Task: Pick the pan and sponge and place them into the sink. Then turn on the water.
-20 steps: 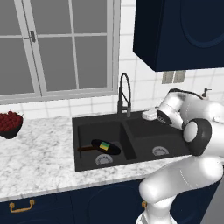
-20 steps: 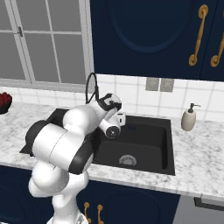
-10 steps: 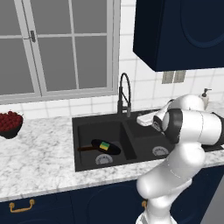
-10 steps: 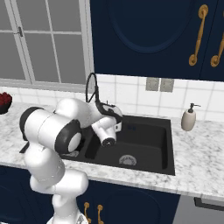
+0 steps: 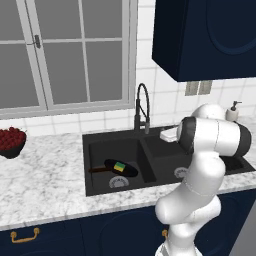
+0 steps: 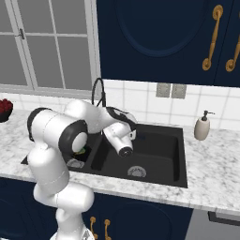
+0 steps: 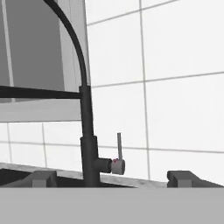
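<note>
The black pan (image 5: 125,171) lies in the left basin of the black sink (image 5: 89,165), its handle pointing left. On the pan rests the green and yellow sponge (image 5: 119,166); a green bit of the sponge (image 6: 85,150) shows behind my arm. My gripper (image 5: 166,134) hovers over the sink's back edge, just right of the black arched faucet (image 5: 142,107). In the hand view the gripper (image 7: 113,179) is open, with the fingertips (image 7: 41,178) wide apart and nothing between them. The faucet (image 7: 87,131) and its upright grey lever (image 7: 119,149) stand straight ahead. No water runs.
A dark bowl of red fruit (image 5: 10,142) sits on the marble counter far left. A beige soap dispenser (image 6: 202,127) stands right of the sink (image 6: 161,145). White tiled wall and a window rise behind the faucet (image 6: 99,93); dark cabinets hang above.
The arm has folded and the hand has slid slightly right and down. Pan and sponge have stayed still in the left basin.
</note>
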You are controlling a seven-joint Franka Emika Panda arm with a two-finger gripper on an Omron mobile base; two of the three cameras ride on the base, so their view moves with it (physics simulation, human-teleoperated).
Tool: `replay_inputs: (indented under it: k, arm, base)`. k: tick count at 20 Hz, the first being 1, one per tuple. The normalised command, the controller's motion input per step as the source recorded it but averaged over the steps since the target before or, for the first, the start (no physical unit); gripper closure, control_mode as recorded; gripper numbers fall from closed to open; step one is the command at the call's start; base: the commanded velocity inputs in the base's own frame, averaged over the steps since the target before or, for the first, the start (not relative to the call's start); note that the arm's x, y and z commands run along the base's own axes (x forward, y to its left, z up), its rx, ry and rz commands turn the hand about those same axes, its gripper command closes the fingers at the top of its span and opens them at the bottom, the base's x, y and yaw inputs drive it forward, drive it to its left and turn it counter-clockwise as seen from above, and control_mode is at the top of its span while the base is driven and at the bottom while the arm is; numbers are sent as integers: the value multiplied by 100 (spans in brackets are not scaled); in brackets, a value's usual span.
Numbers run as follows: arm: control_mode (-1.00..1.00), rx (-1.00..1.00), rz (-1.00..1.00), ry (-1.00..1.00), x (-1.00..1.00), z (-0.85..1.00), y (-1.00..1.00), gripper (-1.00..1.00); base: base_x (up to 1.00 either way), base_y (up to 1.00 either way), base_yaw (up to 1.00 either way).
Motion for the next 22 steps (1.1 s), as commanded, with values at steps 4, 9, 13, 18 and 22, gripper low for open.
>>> replay_inputs:
  k: [4, 9, 13, 18, 22]
  arm:
    - [-100, 0, 1, 0, 43, -2, 0, -100]
    - [-100, 0, 0, 0, 36, -2, 0, -100]
    - [-100, 0, 0, 0, 34, 0, 4, -100]
    - [-100, 0, 0, 0, 31, 0, 15, -100]
    - [-100, 2, 0, 0, 25, 0, 19, -100]
  base:
    - [0, 0, 0]
    - [0, 0, 0]
    - [0, 0, 0]
    - [0, 0, 0]
    - [0, 0, 0]
